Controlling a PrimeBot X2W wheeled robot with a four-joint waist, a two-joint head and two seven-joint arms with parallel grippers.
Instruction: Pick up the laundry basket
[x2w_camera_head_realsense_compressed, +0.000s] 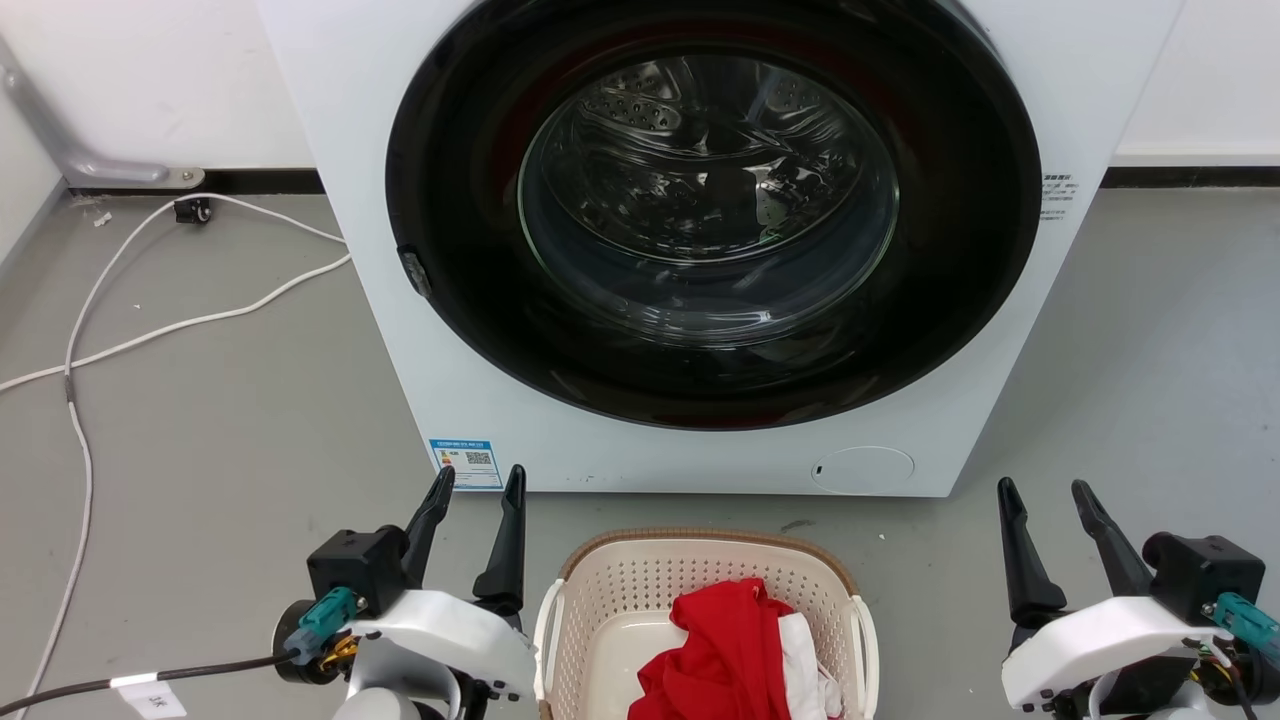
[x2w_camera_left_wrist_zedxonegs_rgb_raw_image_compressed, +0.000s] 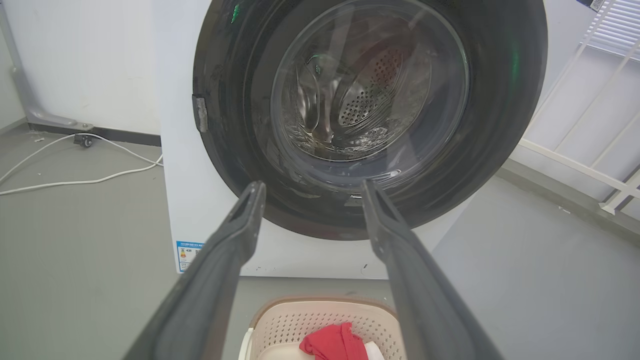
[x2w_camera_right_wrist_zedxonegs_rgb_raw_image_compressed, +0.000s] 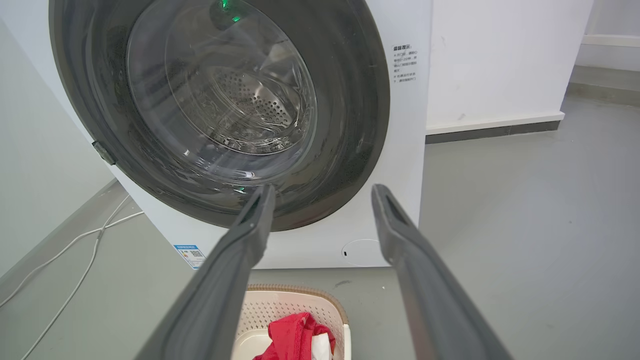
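Head view showed the laundry basket at the bottom centre of the frame, on the grey floor just before the white washing machine, with red cloth heaped inside. The left gripper at lower left and the right gripper at lower right flanked it, clear of its handles, both with fingers spread.

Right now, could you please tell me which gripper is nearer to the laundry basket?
Left. The left gripper sits just beside the laundry basket on its left side; the right gripper is off its right side, with bare floor between.
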